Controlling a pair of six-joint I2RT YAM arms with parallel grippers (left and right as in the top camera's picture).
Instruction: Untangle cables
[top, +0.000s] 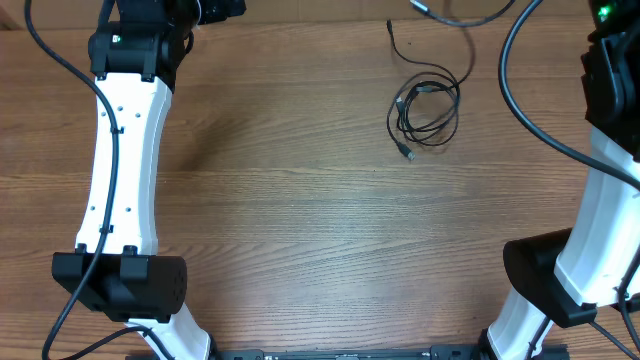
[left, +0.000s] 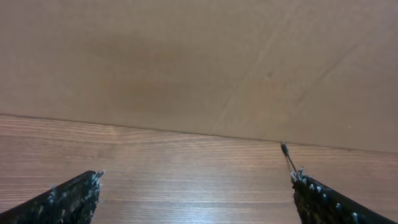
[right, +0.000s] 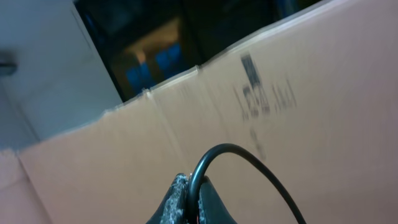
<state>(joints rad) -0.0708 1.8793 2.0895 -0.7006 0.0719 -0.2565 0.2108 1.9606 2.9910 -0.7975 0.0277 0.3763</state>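
On the left, our left jaws stand wide apart over the wood-grain bench (left: 186, 155) and grip nothing. Their fingers (left: 71, 198) are black and speckled, and a thin cord tip (left: 286, 152) lies just beside the right-hand one, in front of a plain cardboard wall (left: 186, 62). Right of centre, the coiled cable (top: 425, 108) lies on the bench in loose overlapping loops, with a far cable (top: 428, 9) by the back edge. On the right, our right jaws are shut behind a smooth arching cable (right: 239, 152) before a printed cardboard box (right: 311, 93); we cannot tell its contents.
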